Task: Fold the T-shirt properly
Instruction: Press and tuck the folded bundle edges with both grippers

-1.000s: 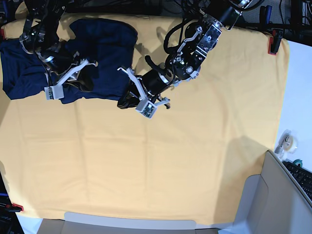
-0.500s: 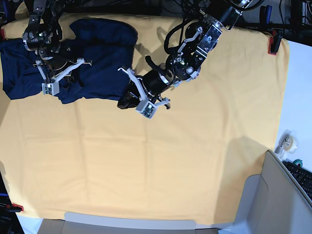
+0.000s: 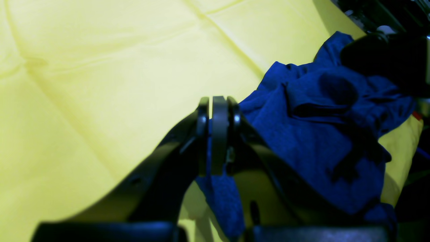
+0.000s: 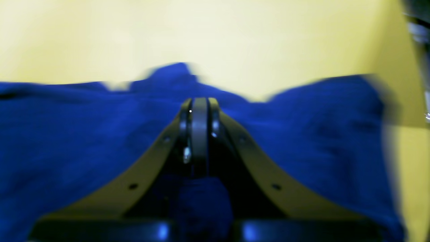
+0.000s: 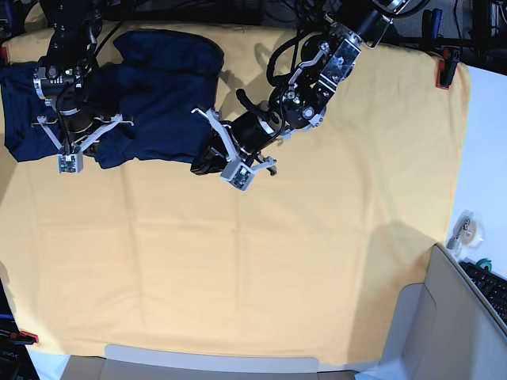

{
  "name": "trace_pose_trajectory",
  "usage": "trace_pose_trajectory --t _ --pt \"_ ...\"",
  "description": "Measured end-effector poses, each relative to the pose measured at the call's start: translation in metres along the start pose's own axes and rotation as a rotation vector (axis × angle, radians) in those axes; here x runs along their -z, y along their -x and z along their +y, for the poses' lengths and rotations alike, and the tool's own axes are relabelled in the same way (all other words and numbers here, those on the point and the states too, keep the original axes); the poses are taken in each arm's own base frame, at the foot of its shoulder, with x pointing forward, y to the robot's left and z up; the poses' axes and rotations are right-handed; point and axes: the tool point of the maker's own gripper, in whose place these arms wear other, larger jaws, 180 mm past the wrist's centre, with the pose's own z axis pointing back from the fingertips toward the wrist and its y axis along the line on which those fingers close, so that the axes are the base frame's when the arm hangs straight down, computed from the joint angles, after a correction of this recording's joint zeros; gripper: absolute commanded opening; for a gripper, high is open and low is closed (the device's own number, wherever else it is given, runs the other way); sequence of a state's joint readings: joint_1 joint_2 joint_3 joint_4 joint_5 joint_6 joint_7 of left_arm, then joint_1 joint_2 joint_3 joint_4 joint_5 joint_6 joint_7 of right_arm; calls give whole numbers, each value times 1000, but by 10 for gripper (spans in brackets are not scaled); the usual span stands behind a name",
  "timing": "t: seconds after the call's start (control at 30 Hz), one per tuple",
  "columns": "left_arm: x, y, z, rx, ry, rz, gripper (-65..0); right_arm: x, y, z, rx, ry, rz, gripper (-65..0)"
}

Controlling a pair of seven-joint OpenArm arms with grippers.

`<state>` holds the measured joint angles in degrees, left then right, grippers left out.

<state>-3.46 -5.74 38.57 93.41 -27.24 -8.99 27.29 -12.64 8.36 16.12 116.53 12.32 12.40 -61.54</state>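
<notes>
Yellow-orange cloth (image 5: 301,261) covers the table, a tape roll (image 5: 466,229) and keyboard (image 5: 493,286) off at its right edge, while the crumpled T-shirt (image 5: 158,99) lies at the far left corner, each of the left gripper (image 3: 215,134) and right gripper (image 4: 199,134) empty above the table, jaws pressed together.

No text, label, brand, number or sign can be read anywhere in these views, neither near the grippers nor farther off
</notes>
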Motion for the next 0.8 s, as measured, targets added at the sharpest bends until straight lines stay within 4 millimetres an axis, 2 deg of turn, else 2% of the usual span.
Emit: trace_pose_trajectory --t 0.13,0.27,0.47,0.63,0.8 --pt "-2 8 1 -5 -3 20 -650 -8 6 46 128 -253 -5 -650" --pt "-9 16 14 18 -30 43 -650 -10 21 44 132 -245 33 -650" --pt "-7 13 8 11 -10 31 -650 -4 36 52 108 -278 89 -650" --pt "-8 13 11 12 -20 32 -650 6 50 42 129 -246 136 -650" --pt "-8 13 10 13 -16 32 -650 16 48 4 0 -70 151 -650"
